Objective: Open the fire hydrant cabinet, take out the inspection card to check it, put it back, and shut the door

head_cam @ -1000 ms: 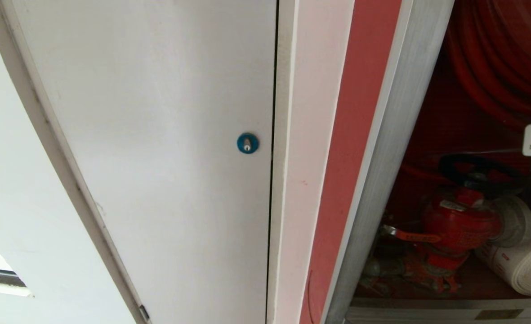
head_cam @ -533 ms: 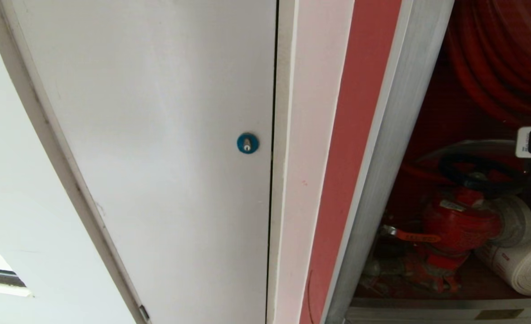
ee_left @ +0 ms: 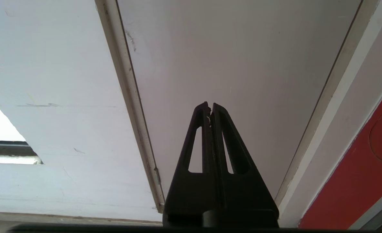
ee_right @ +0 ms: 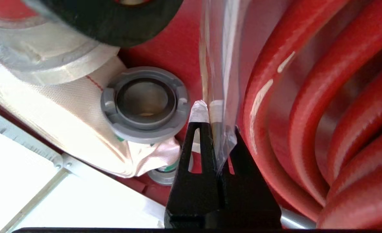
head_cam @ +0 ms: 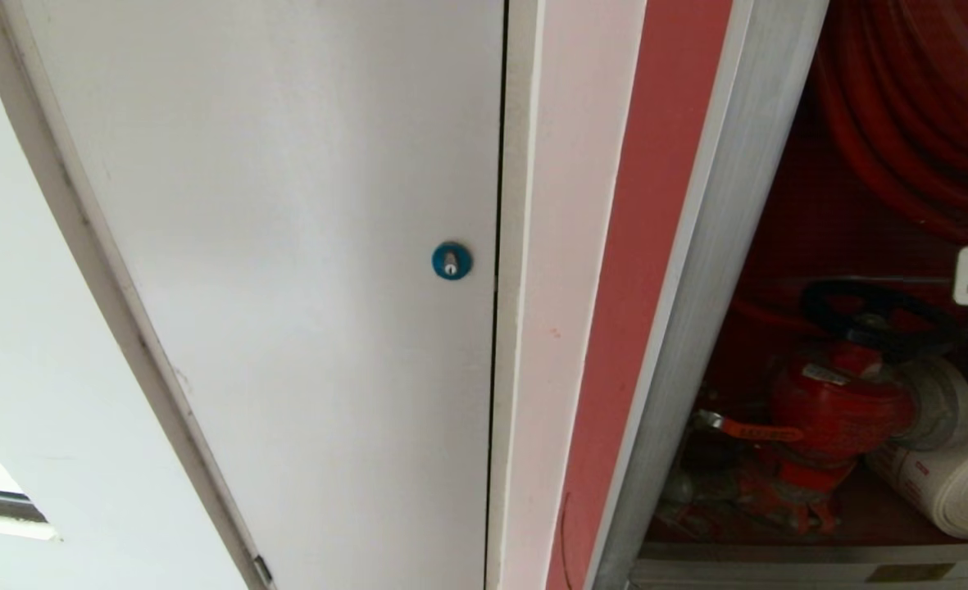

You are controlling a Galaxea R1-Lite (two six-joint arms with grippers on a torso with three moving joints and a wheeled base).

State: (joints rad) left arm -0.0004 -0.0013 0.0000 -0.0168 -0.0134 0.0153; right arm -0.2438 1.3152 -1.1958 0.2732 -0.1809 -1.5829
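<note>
Pinching inspection card (ee_right: pixel 217 81) edge-on, right gripper (ee_right: pixel 209 111) sits inside open fire hydrant cabinet (head_cam: pixel 721 246), fingers clamped on thin clear-sleeved sheet between red hose reel (ee_right: pixel 323 106) on one side, grey hose coupling (ee_right: pixel 145 103) and white rolled hose (ee_right: pixel 48 106) on other. Head view: red hydrant valve (head_cam: pixel 840 406) low in cabinet's right. Left gripper (ee_left: pixel 210 108) idle, fingers together, facing white panel (head_cam: pixel 287 246) with blue round lock (head_cam: pixel 452 260), left of cabinet.

No legible text, seemingly.
</note>
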